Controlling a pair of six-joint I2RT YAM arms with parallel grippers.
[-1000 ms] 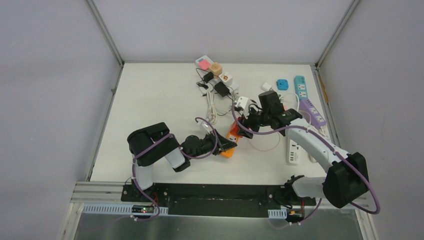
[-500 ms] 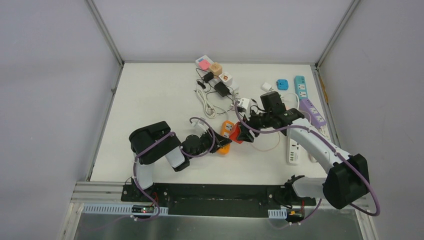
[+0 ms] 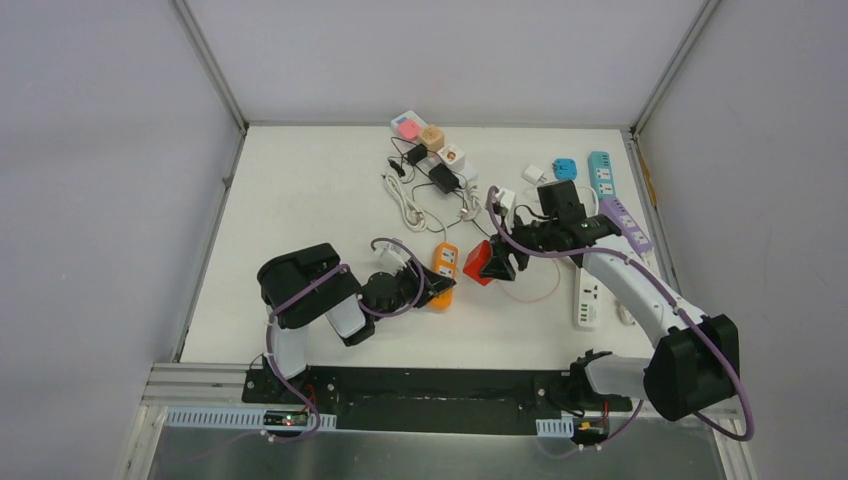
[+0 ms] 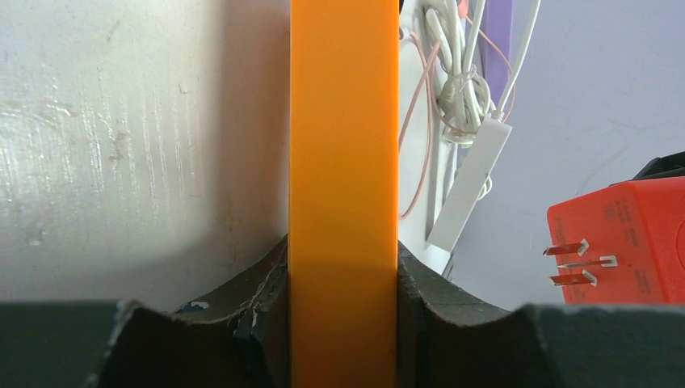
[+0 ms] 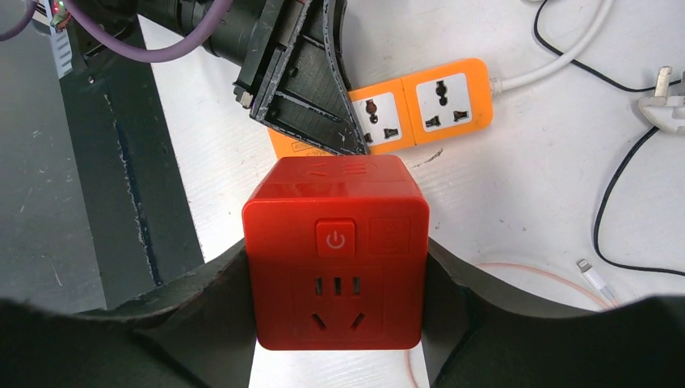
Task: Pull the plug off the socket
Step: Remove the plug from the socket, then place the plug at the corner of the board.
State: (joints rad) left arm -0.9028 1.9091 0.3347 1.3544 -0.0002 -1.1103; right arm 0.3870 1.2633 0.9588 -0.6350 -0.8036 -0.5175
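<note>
Right gripper (image 3: 497, 264) is clamped on the red plastic cube plug (image 5: 335, 250), left gripper (image 4: 343, 279) pinches the orange plastic socket strip (image 4: 343, 121). I'd pin the strip and draw the cube straight along its prongs (image 4: 577, 263), no twisting. Plug hangs clear, right of my left fingers, prongs facing the strip. The strip's long axis runs crosswise to that gripper.

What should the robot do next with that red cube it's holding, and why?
Probably lower the red cube onto bare table and let go. Its prongs show bare, apart from the orange power strip clamped in the left gripper, so the pull looks done; the right gripper only has to set it down.
</note>
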